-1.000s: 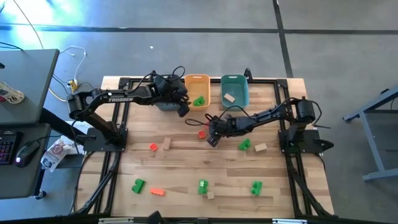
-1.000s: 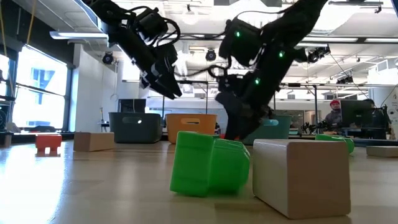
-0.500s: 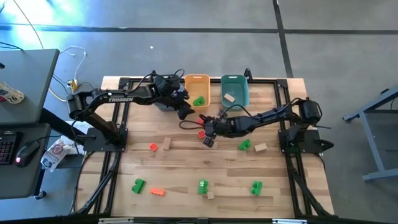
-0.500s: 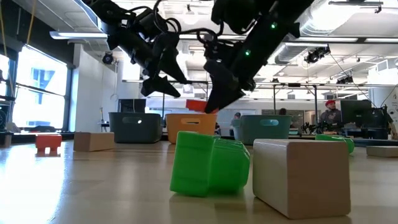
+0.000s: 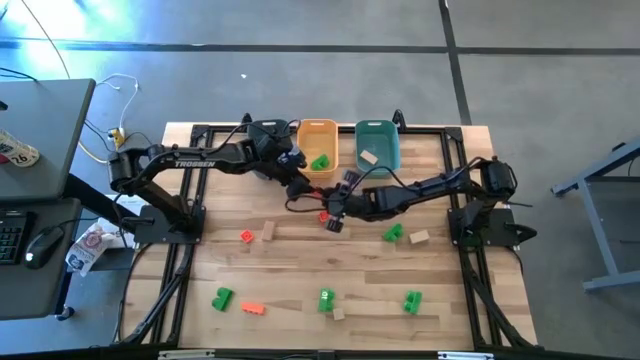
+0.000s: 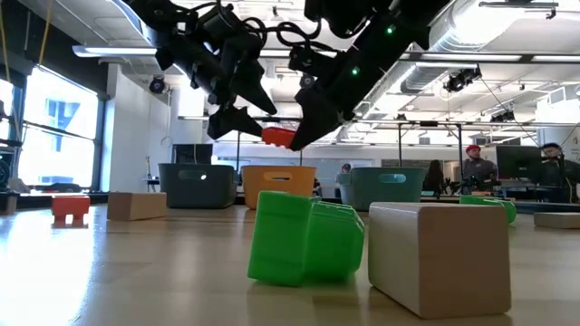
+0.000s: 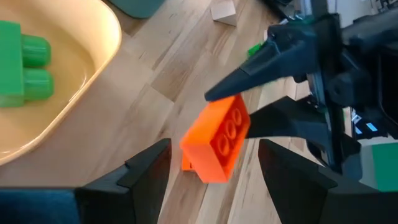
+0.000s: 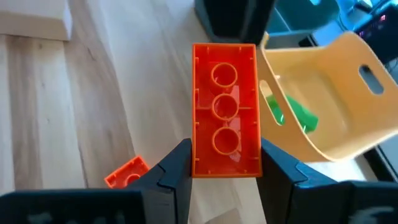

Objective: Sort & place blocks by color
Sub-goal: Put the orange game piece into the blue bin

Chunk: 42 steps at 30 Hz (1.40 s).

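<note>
The right gripper (image 8: 225,180) was pinching a red-orange block (image 8: 225,118) and holding it up in the air over the table (image 5: 300,270), just in front of the orange-yellow bin (image 5: 318,132). The left gripper (image 7: 214,171) hung right beside it with its fingers spread, nothing in them, pointed at that same block. A green block (image 7: 22,62) sat in the yellow bin, a tan one (image 5: 369,157) in the teal bin (image 5: 378,130). More blocks lay scattered across the table.
</note>
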### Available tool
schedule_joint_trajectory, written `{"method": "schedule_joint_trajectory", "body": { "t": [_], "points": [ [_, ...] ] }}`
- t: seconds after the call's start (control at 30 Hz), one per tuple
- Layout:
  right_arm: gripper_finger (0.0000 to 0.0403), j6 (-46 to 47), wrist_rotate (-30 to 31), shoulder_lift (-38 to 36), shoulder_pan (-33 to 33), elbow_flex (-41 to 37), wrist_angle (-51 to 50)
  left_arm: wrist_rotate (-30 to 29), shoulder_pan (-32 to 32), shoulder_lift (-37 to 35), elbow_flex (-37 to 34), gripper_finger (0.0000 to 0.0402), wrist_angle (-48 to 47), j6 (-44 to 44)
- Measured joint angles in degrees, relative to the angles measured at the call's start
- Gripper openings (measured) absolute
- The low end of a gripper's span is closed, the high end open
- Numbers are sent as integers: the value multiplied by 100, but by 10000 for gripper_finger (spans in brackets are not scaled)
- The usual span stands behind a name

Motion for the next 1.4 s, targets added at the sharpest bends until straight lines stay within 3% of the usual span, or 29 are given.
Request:
{"method": "schedule_joint_trajectory", "body": {
  "t": [0.33,0.6,1.13,1.4],
  "points": [
    [115,-570,630,0,177,0,440,44,2,0,0,229,-1,-106],
    [115,-971,708,0,155,0,856,630,2,0,0,225,259,-94],
    [116,-1079,1017,0,164,0,896,603,11,0,0,109,298,325],
    [160,-1065,941,0,149,0,865,436,-2,0,0,70,298,681]
  ]
}}
